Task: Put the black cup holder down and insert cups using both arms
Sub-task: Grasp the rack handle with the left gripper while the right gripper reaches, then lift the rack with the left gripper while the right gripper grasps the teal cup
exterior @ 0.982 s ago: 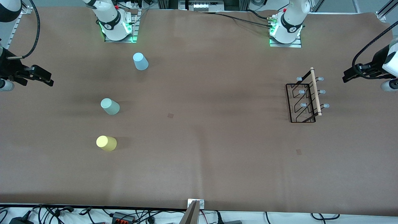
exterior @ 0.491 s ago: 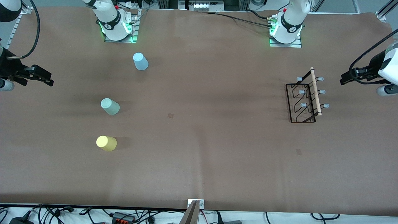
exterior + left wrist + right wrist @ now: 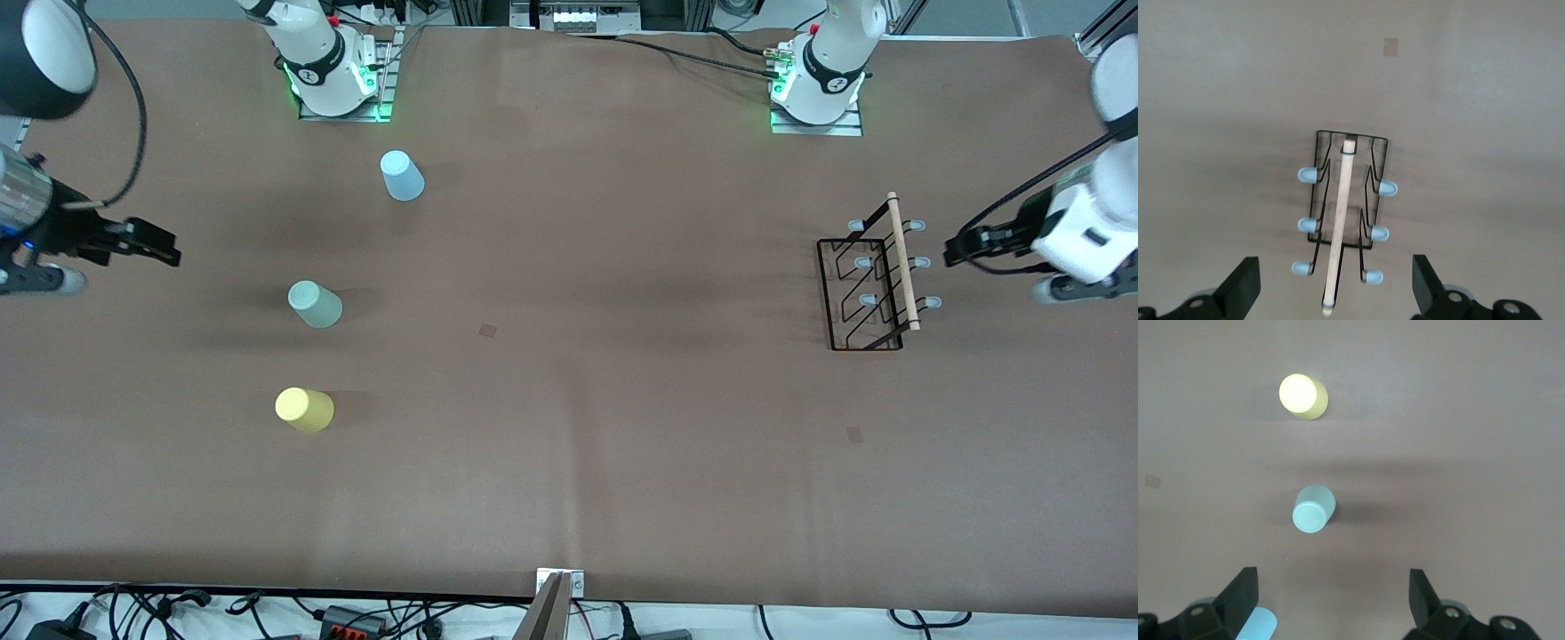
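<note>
The thin black wire cup holder [image 3: 867, 293] with its light wooden rod handle [image 3: 902, 262] and six pale-tipped pegs stands on the brown tabletop [image 3: 622, 427] toward the left arm's end, well apart from the three small plastic cups at the right arm's end: the light blue one [image 3: 402, 175] nearest the robot bases, the pale mint green one [image 3: 315, 304] in the middle, the yellow one [image 3: 304, 409] nearest the front camera. All three stand mouth down. The left gripper [image 3: 960, 247] hangs just beside the rack, its fingers [image 3: 1241, 290] spread wide and holding nothing; the right gripper [image 3: 156, 249] is over the tabletop near the mint cup, its fingers [image 3: 1238, 597] equally wide and empty. The rack looks light and stiff, though open wire gives poor purchase, so the wooden rod, round and grippy, seems the best place to pinch, near its middle to keep it level. The cups look light, thin-walled and smooth, likely to slip or flex; a gentle grasp across the sides should suit.
</note>
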{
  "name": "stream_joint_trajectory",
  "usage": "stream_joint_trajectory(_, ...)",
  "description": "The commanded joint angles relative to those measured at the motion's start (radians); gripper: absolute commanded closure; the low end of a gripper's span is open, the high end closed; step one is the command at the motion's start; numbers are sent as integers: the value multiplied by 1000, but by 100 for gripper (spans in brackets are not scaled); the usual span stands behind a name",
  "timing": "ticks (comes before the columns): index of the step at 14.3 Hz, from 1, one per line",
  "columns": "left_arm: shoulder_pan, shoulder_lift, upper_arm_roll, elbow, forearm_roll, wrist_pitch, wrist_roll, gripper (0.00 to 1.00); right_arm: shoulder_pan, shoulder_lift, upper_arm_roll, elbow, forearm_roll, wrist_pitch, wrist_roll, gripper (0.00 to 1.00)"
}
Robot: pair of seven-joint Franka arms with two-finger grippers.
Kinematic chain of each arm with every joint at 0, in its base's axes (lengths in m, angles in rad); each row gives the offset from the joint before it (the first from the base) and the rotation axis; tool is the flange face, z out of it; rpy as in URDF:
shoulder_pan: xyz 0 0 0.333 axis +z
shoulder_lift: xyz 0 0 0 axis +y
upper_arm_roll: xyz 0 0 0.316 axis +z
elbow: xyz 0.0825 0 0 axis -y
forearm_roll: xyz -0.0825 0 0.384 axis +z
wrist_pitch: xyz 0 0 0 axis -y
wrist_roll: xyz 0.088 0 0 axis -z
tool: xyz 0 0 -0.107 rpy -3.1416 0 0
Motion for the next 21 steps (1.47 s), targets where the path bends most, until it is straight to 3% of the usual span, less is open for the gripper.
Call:
stream_joint_trajectory(1, -1, -80, -11, -192, -23, 130, 34, 0, 22, 34, 1, 7, -1, 11, 0, 0)
stream_joint_trajectory(8, 22, -124, -12, -449, -24, 356, 119, 0, 20, 67, 3, 8, 31, 78, 0, 0)
stream_joint_trajectory(15, 31, -126, -12, -506, -26, 371, 119, 24, 13, 80, -2, 7, 31, 133, -9, 0)
stream_joint_trajectory(21, 47, -126, -12, -587, -26, 459, 119, 32, 14, 79, 0, 7, 31, 144, -12, 0)
